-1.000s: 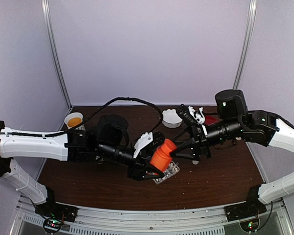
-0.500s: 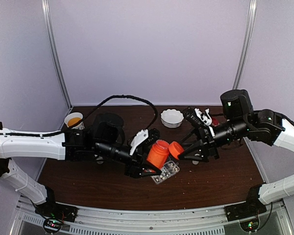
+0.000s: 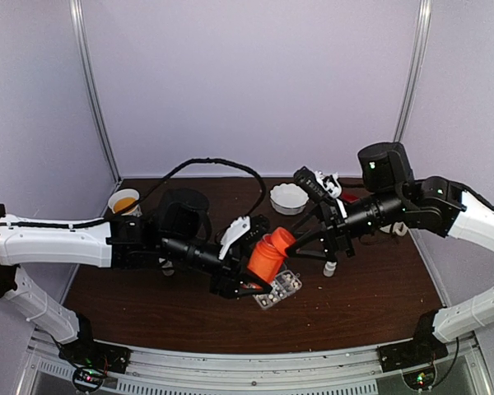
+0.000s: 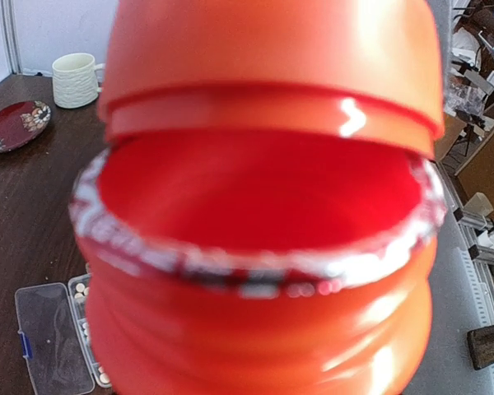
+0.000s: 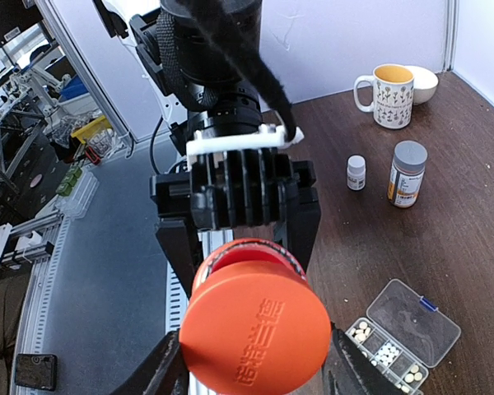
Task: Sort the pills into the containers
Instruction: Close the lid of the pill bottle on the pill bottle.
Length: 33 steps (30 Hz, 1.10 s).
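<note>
Left claw (image 3: 258, 268) grips orange bottle (image 3: 267, 253) | right claw (image 5: 255, 366) grips cap (image 5: 255, 327) | organizer box (image 3: 283, 288) below both

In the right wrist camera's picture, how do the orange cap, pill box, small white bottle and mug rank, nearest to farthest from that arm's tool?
1. orange cap, gripped in the right tool.
2. pill organizer box, lower right, lid open.
3. small white bottle, farther back, right of centre.
4. mug, farthest, top right.

top: overhead, far | wrists: close, facing each other | shared: orange bottle (image 3: 265, 259)
</note>
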### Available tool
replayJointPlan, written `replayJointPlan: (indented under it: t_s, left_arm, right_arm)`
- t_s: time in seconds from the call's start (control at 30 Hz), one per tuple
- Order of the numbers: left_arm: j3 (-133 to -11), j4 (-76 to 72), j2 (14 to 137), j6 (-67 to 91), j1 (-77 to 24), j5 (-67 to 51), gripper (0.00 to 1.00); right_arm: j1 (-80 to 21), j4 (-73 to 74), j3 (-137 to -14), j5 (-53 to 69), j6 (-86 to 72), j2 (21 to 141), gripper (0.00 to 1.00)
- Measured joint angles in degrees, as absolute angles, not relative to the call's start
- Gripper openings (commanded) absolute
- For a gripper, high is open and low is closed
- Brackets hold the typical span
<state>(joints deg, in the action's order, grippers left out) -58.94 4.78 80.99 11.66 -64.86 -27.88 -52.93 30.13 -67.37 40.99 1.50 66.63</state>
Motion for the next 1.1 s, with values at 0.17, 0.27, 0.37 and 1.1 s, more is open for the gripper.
replayJointPlan:
  t_s: [0.17, 0.27, 0.37, 1.1]
  left_arm:
    - [-60.4, 4.9, 81.6, 11.2, -64.8, -29.0, 0.05]
    - [-62.2, 6.6, 82.0, 10.5, -64.8, -29.3, 0.05]
    - [-63.1, 9.4, 82.2, 9.6, -64.8, -29.5, 0.04]
    - [-62.7, 14.5, 82.2, 6.5, -65.6, -27.6, 0.16]
  right_arm:
    - [-52.9, 34.3, -73.2, 41.5, 3.6, 70.2, 0.00]
    - [-52.9, 40.1, -78.8, 42.5, 7.0, 73.6, 0.00]
    - [-52.9, 46.5, -83.1, 43.2, 10.8, 76.6, 0.00]
    - [-54.2, 47.2, -79.6, 44.1, 16.4, 76.9, 0.00]
